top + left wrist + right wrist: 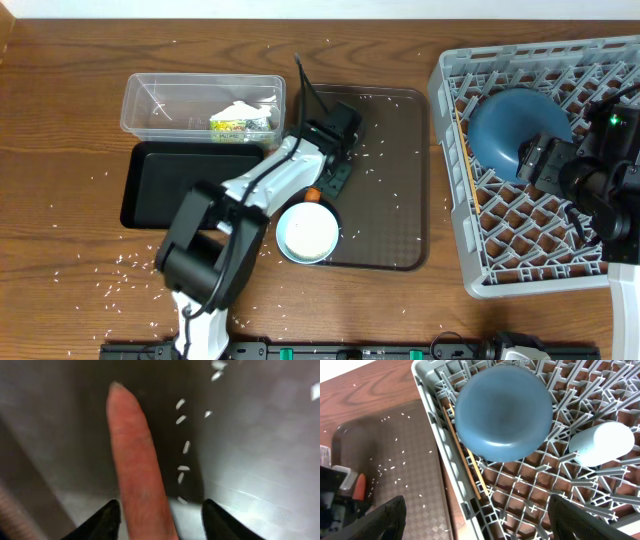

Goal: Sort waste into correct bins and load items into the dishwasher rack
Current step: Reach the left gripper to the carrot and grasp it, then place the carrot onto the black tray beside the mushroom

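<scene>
Orange carrot lies on the brown tray among rice grains, between the left gripper's half-open jaws: one finger is at its side, the other clear of it. The right gripper hangs wide open and empty over the rack, which holds the plate, chopsticks and a cup.

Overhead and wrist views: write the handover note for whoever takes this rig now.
Left gripper: open, straddling the carrot on the brown serving tray, not clamped.
Right gripper: open, holding nothing, over the dishwasher rack.
Done: blue plate, chopsticks, one white cup in the rack; wrapper in the clear tub.
To do: bin the carrot, rack the white bowl from the serving tray, clear the loose rice.
</scene>
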Controlling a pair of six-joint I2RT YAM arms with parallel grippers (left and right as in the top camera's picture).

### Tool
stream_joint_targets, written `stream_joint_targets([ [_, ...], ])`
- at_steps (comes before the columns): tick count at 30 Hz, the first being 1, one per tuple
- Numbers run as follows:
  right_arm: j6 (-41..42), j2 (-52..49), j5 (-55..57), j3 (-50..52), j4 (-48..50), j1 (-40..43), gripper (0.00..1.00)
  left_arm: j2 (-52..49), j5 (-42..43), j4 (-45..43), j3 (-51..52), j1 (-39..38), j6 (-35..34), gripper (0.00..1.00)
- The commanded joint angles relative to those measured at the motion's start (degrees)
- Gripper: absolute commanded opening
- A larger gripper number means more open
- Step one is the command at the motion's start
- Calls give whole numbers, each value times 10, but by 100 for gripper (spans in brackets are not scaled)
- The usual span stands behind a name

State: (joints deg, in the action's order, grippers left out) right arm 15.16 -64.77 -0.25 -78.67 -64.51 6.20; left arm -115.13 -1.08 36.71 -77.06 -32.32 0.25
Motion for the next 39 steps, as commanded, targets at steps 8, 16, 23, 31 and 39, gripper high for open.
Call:
stream_joint_targets([
  [8, -11, -1, 0, -2, 0, 5, 84, 3, -11, -2, -9, 1, -3, 19],
  [16, -11, -1, 0, -2, 0, 5, 84, 111, -11, 57, -43, 1, 31, 13],
  [23, -11, -1, 0, -2, 0, 5, 84, 204, -54, 127, -43, 2, 71, 13],
  [31, -11, -1, 0, -2, 0, 5, 84, 216, -116, 262, -20, 38, 44, 8],
  [39, -11, -1, 0, -2, 0, 5, 84, 216, -116, 200, 77, 144, -12, 7],
])
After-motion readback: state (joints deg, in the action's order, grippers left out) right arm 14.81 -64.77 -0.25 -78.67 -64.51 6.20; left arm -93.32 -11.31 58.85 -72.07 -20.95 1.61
